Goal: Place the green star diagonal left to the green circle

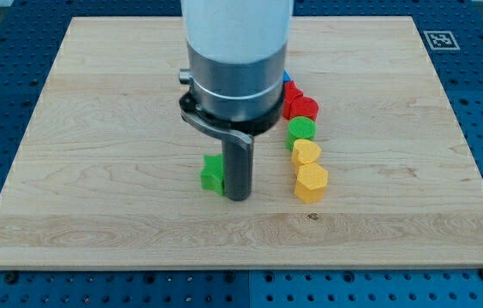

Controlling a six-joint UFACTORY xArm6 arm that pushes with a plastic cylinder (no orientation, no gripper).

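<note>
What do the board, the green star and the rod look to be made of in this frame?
The board looks like pale wood with a matte finish: grain lines and a small knot show. The green star seems to be plastic, possibly 3D-printed, given its flat saturated colour. The rod ending in my tip, just to the star's right, looks like dark matte metal or plastic; I cannot tell which.

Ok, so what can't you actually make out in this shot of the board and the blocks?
All in the camera view:
- Green star: its right side is hidden behind my tip, so the full shape and any contact are unclear.
- Blue block: only a sliver shows beside the arm housing; shape unknown.
- Red blocks: partly covered by the arm; count and shapes uncertain.
- Green circle: left edge close to the arm.
</note>
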